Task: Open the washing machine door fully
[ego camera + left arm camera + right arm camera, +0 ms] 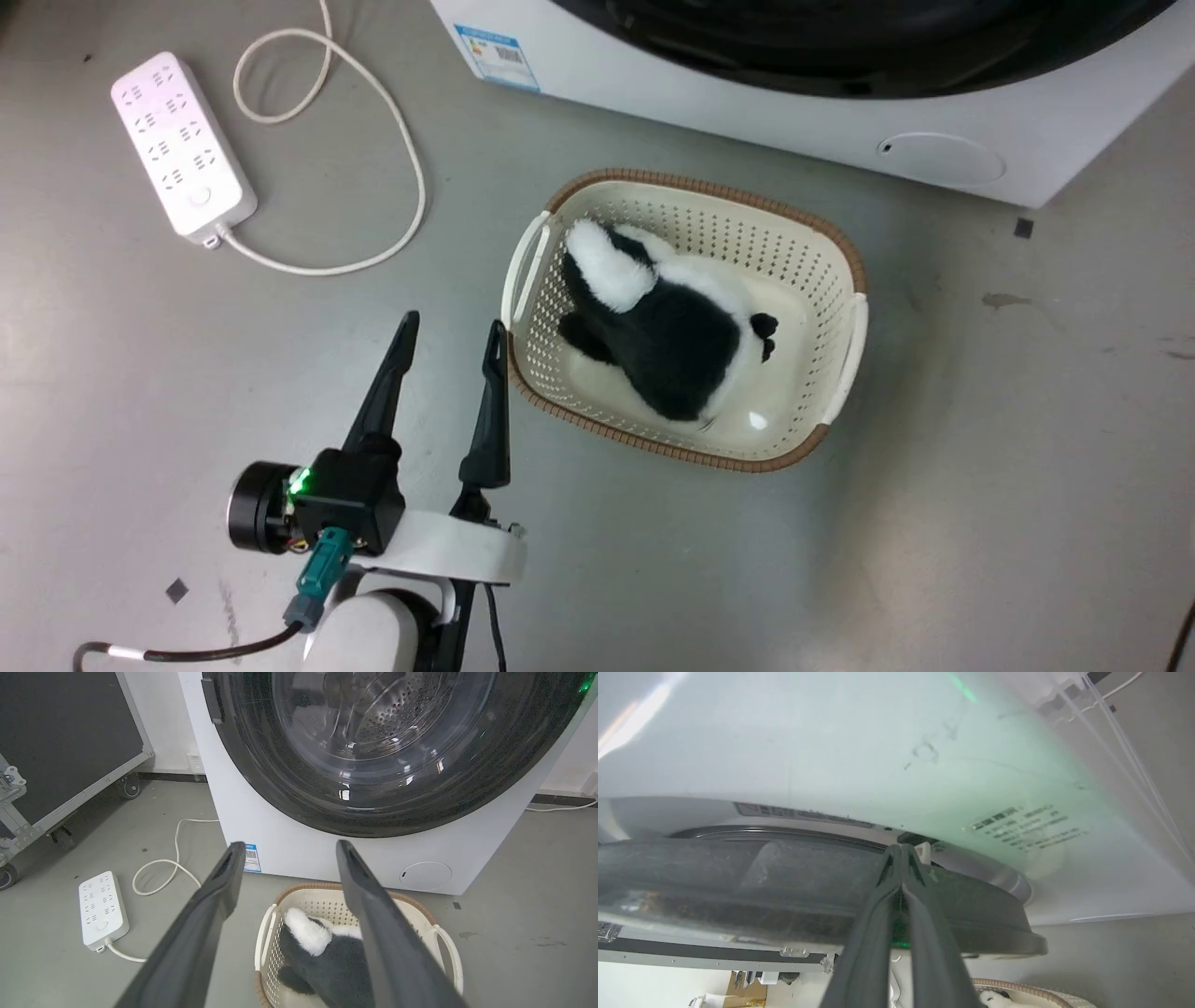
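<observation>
- Head view: the left hand (pixel 451 327) holds its two dark fingers spread wide over the grey floor (pixel 980 485), with nothing between them
- Just beside its right fingertip is the brown rim of a cream basket (pixel 845 280), and a black-and-white plush toy (pixel 672 336) lies inside
- Off to the left of the fingers and further ahead, a white power strip (pixel 182 145) lies with its cord (pixel 411 177) looped on the floor
- Well ahead of the fingertips, the lower black edge of the washing machine door (pixel 840 56) shows above the white machine front (pixel 747 112), which carries a round white flap (pixel 943 157)
- Left wrist view: the left hand (pixel 289 845) is spread and empty; the washing machine door (pixel 289 779) stands ahead of and above the fingertips, well apart from them, and is slightly ajar
- Its clear glass bowl (pixel 383 728) shows the steel drum behind
- The basket (pixel 308 903) and plush toy (pixel 308 933) sit below, between the fingers; the power strip (pixel 100 907) lies to the left, with a black wheeled case (pixel 60 732) beyond it
- Right wrist view: the right hand (pixel 902 851) has its fingers pressed together, pinching nothing
- Its tips sit at the rim of the washing machine door (pixel 738 882), by the gap between the rim and the white machine front (pixel 831 742); whether they touch, I cannot tell
</observation>
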